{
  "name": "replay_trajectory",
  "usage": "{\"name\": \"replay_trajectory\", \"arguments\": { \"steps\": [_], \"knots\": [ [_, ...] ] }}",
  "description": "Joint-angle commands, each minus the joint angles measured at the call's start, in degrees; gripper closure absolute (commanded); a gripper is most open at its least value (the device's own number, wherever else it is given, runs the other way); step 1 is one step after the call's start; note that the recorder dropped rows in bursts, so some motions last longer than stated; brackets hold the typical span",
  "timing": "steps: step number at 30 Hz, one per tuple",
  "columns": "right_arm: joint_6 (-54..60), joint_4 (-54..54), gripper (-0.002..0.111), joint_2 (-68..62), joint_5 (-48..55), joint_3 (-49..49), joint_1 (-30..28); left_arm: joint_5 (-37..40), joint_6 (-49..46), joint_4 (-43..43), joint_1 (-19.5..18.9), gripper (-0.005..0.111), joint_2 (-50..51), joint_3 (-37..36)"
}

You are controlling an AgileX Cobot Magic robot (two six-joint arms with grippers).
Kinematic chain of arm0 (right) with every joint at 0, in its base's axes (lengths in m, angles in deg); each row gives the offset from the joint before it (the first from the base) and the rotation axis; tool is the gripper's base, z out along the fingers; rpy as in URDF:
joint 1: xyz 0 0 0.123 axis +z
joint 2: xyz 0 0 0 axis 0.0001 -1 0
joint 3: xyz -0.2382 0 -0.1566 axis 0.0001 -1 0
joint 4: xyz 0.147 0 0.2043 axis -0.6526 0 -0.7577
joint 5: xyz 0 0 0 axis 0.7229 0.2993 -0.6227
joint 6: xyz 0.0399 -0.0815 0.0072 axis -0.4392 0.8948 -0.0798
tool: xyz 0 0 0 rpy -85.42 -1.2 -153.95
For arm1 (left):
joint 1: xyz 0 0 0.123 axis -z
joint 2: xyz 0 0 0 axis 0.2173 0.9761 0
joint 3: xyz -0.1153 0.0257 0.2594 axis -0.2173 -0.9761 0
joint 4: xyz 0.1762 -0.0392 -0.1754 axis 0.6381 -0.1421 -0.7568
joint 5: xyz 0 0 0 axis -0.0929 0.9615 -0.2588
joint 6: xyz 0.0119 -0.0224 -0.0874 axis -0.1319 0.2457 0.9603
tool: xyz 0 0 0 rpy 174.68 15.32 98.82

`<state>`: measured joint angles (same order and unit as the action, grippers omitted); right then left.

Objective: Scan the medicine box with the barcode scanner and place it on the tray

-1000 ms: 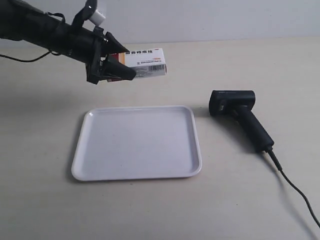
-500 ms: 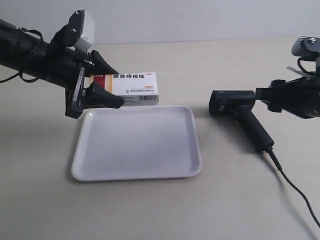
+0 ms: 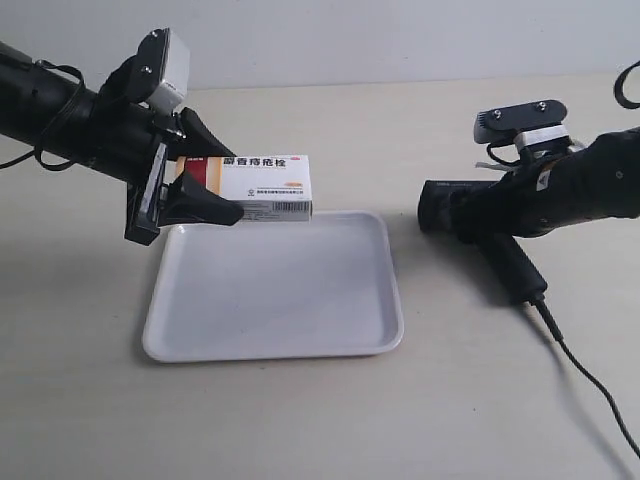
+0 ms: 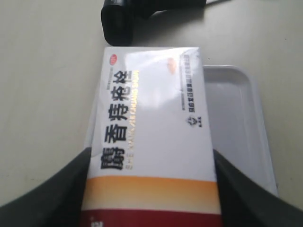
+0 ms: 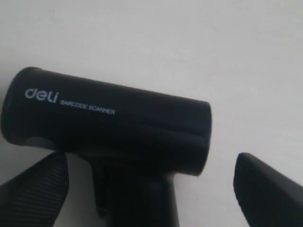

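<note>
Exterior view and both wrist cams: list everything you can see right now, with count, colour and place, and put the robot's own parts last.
Small white cardboard medicine box with red and tan band: one, held in the air over the tray's far edge.
Large flat white plastic tray: one, on the table between the arms.
Black pistol-shaped barcode scanner: one, lying on the table beside the tray, head toward it.
Thin black cable: one, running from the scanner's handle.
Beige table: one, under everything.
Left gripper: one, black, jaws shut on the box's sides.
Right gripper: one, black, jaws open on either side of the scanner.
</note>
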<state>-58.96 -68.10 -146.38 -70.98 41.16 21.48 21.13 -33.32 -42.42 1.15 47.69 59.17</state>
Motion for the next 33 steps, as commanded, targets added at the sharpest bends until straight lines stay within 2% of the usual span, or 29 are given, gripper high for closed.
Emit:
{"name": "replay_trajectory", "arguments": {
  "steps": [1,6,7,8,9,11,15,20,22,25,28,30,33],
  "knots": [
    [3.5,0.6,0.030,-4.3,0.1,3.1,-0.3,0.9,-0.2,0.4,0.1,0.106,0.3,-0.1],
    [6.4,0.6,0.062,-5.7,-0.1,3.6,-0.3,0.9,-0.2,0.4,0.1,0.106,2.0,-0.1],
    [8.1,0.6,0.075,-5.7,-0.1,3.6,-0.3,0.9,-0.2,0.6,0.1,0.106,2.6,-0.1],
    [8.9,0.6,0.082,-5.6,0.4,3.6,-0.3,0.9,-0.2,0.5,0.1,0.106,2.9,-0.1],
    [10.5,0.6,0.094,-4.0,2.3,3.6,-0.3,0.9,-0.2,0.5,0.1,0.106,3.4,-0.1],
    [12.9,0.6,0.107,0.6,7.2,3.6,-0.3,1.2,-0.2,0.5,0.1,0.106,3.4,-0.1],
    [15.5,1.2,0.108,10.7,15.4,3.4,-0.2,1.5,-0.2,0.6,0.1,0.106,3.4,-0.1],
    [15.5,1.5,0.108,12.6,19.7,3.0,1.6,3.3,-0.2,-0.1,0.1,0.106,3.4,-0.1],
    [15.5,1.8,0.108,12.6,19.6,3.0,3.5,3.3,-0.2,-0.3,0.1,0.106,3.7,-0.1],
    [14.5,2.2,0.108,12.6,19.6,3.0,3.4,2.8,-0.2,-0.6,-0.1,0.106,5.1,0.0],
    [9.8,8.9,0.108,12.6,18.2,3.0,3.4,7.9,-0.2,-0.4,-1.3,0.106,7.1,1.9],
    [5.6,13.0,0.108,12.5,17.7,3.0,3.4,8.0,-0.2,0.5,-2.1,0.106,7.8,1.9],
    [4.8,13.1,0.108,12.4,17.3,3.0,3.4,8.0,-0.2,-0.4,-2.6,0.106,8.1,1.9]
  ]
}}
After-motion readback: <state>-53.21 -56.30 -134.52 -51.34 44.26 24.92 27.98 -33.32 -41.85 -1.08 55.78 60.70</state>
